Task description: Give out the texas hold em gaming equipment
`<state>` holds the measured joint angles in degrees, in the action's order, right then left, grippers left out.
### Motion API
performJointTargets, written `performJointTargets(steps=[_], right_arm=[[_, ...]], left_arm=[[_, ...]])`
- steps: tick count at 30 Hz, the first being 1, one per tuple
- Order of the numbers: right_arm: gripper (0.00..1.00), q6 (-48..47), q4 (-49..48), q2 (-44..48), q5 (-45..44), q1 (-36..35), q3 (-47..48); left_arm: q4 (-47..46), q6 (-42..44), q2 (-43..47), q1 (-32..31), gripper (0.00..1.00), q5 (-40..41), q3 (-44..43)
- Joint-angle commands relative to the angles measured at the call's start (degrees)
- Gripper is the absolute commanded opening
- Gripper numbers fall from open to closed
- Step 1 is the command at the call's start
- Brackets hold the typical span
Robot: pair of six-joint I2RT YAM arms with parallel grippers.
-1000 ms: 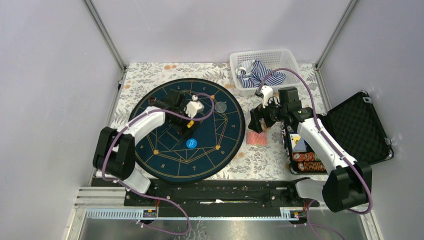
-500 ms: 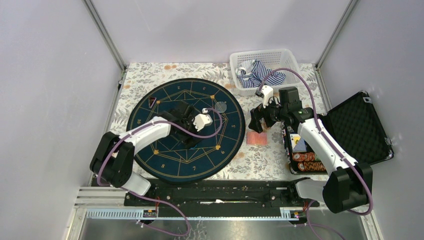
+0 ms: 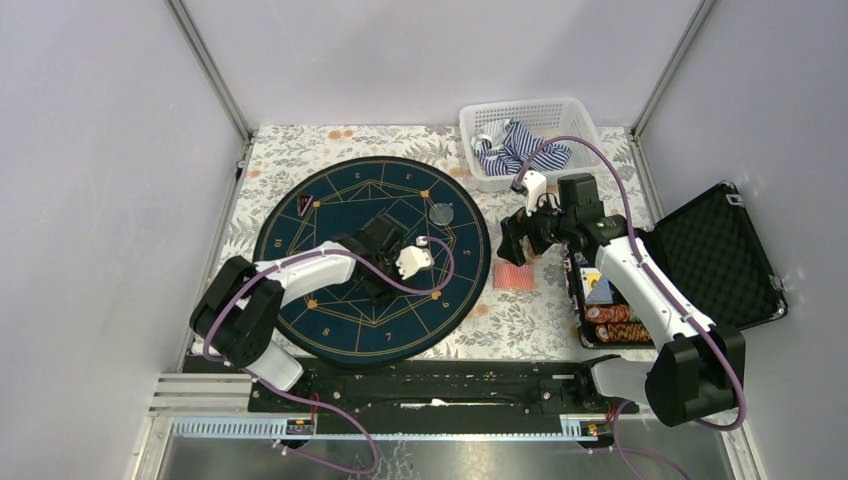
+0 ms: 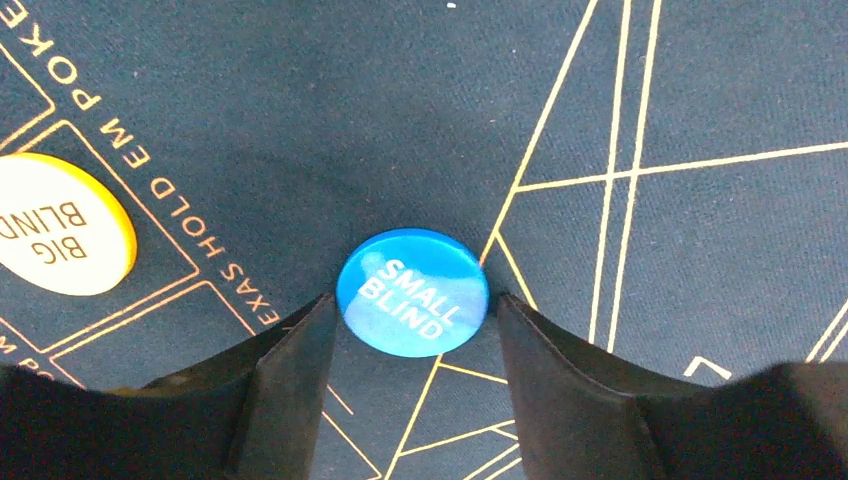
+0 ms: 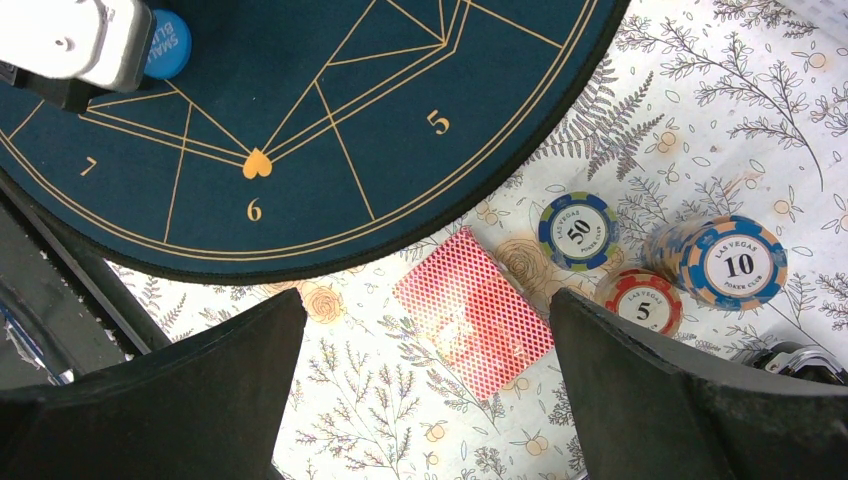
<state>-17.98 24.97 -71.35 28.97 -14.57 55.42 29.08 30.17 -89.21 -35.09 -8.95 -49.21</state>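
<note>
My left gripper (image 4: 415,318) is open and low over the navy mat (image 4: 300,120). Its two fingertips flank the blue SMALL BLIND disc (image 4: 412,291), which lies flat on the mat. The orange BIG BLIND disc (image 4: 60,222) lies to the left of it. In the top view the left gripper (image 3: 386,280) hides both discs. My right gripper (image 5: 425,300) is open and empty above a red-backed deck of cards (image 5: 472,312) on the floral cloth, also in the top view (image 3: 512,276). Loose chips marked 50 (image 5: 578,230) and 5 (image 5: 644,301) and a short stack marked 10 (image 5: 735,262) lie beside the cards.
An open black case (image 3: 720,250) at the right holds rows of chips (image 3: 610,322). A white basket (image 3: 525,130) with striped cloth stands at the back. A grey disc (image 3: 441,212) lies on the mat's right side. The right arm hangs just off the mat's right rim.
My left arm has swung from the mat's middle toward its near right and come down over the blue disc, which it now covers in the top view. The right arm has not moved.
</note>
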Motion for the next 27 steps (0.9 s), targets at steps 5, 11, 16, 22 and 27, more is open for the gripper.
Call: performJointTargets(steps=[5, 11, 16, 22, 27], right_arm=[[1.00, -0.57, -0.80, 1.44, -0.60, 0.46, 0.22], [1.00, -0.48, -0.85, 1.41, -1.25, 0.42, 0.39], [1.00, -0.20, -0.99, 1.31, -3.21, 0.57, 0.65], [1.00, 0.79, -1.92, 1.88, -5.82, 1.30, 0.48], [1.00, 0.85, -2.04, 2.36, -5.96, 1.72, 0.22]], left_arm=[[-0.25, -0.05, 1.41, -1.25, 0.48, 2.10, -1.68], [0.73, -1.85, 1.48, -2.69, 0.46, -0.99, -6.27], [0.60, -3.65, -0.92, -6.50, 0.46, -2.29, -10.24], [-0.87, -5.02, -5.71, -11.07, 0.47, -1.35, -13.80], [-2.77, -5.43, -8.96, -12.68, 0.48, -0.57, -15.34]])
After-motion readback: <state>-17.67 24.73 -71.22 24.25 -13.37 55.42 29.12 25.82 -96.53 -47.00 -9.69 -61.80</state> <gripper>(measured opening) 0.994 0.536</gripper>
